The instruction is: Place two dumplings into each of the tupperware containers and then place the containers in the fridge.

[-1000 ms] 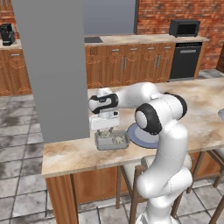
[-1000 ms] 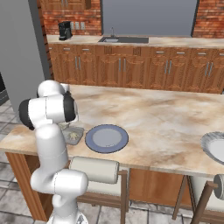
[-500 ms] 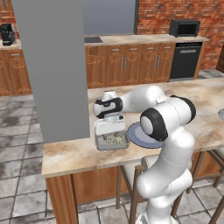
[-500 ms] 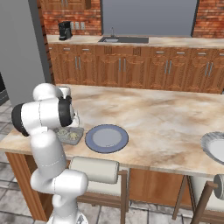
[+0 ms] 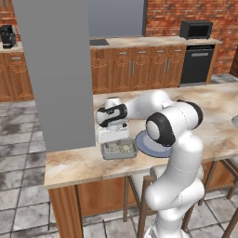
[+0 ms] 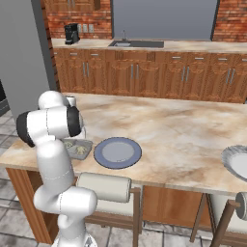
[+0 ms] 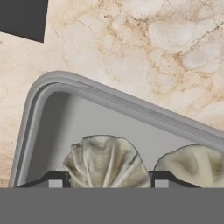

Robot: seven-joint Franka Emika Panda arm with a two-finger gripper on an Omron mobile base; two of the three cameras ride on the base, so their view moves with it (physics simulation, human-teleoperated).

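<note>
A grey tupperware container [image 5: 106,154] sits on the marble counter near its left end, also seen past my arm [image 6: 83,155]. In the hand view its rounded rim [image 7: 39,87] frames two beige creased dumplings. One dumpling [image 7: 105,162] fills the gap between my fingertips, and my gripper [image 7: 107,181] is shut on it, low inside the tub. The other dumpling [image 7: 192,166] lies beside it to the right. From the left base view the gripper [image 5: 114,138] points straight down into the container. The tall grey fridge [image 5: 56,69] rises just left of the counter.
A round blue-grey plate [image 5: 151,145] lies right beside the container, also in the right base view [image 6: 117,152]. A white plate [image 6: 237,163] sits at the counter's far right end. Stools stand under the near edge. The counter's left edge is close to the tub.
My hand has come down from above the container until its fingers reach inside the tub. The arm's elbow has barely moved. The container and plate have not moved.
</note>
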